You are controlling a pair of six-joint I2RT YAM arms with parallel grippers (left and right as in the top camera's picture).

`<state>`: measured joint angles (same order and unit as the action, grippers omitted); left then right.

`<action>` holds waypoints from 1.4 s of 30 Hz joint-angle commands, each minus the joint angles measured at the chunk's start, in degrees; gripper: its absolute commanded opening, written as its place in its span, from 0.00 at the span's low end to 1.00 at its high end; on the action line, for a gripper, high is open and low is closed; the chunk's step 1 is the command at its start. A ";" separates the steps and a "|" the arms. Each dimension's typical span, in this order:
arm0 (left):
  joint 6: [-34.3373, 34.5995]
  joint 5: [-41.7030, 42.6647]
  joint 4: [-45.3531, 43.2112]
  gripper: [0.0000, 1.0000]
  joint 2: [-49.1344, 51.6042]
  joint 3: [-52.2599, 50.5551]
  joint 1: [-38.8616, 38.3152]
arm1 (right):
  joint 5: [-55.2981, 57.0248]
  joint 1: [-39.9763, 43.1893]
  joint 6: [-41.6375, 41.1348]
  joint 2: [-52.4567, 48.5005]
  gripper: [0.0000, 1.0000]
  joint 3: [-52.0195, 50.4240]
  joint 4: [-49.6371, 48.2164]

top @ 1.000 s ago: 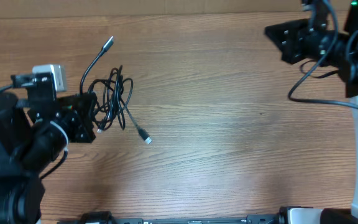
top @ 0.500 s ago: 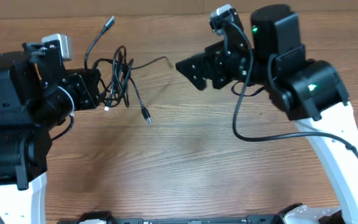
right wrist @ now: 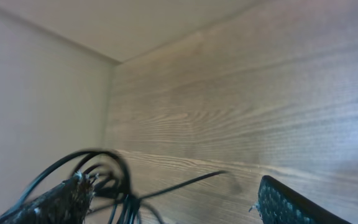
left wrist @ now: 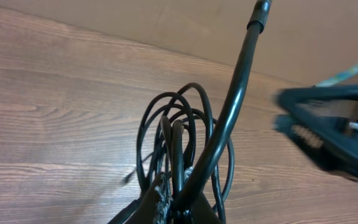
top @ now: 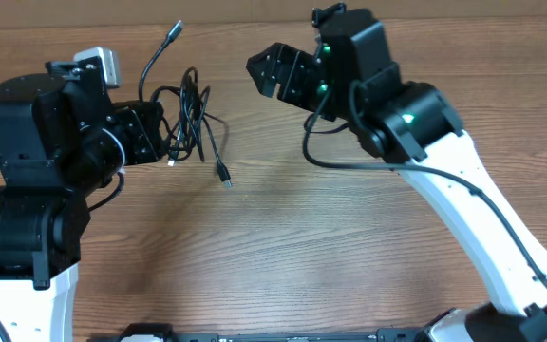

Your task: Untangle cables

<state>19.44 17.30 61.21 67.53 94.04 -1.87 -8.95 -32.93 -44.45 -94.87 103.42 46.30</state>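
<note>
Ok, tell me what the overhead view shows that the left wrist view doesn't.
Overhead only: most of both arms, and a white block atop the left arm. Left wrist only: close up, the loops of the cables running down into the shut left hand. Both: the bundle, one thicker strand reaching out of it, the open right hand, and the wooden table.

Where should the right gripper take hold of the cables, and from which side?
I would grip the loose strand that runs out of the cables toward the lower right, just above its plug. Come from the right: the left gripper pinches the bundle's left side, and this strand stands apart from the loops.
</note>
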 commanded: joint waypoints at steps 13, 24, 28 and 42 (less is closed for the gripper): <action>1.86 -10.34 -1.40 0.04 2.51 0.61 -8.07 | -1.66 -4.46 -5.27 -3.50 0.80 -0.59 -4.68; 3.58 -19.63 -10.29 0.04 4.39 0.61 -11.67 | -0.09 -4.72 -0.52 -2.86 0.79 -0.55 -6.19; 4.39 -19.19 -10.03 0.04 4.74 0.61 -11.69 | -0.04 -5.35 -0.50 -2.86 0.79 -0.55 -6.71; 4.39 -19.32 -9.27 0.04 6.58 0.61 -15.85 | 0.37 -6.69 -0.70 -3.08 0.79 -0.57 -6.43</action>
<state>22.59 -1.41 52.69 74.00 94.00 -16.49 -9.56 -38.79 -45.58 -98.96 102.76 40.03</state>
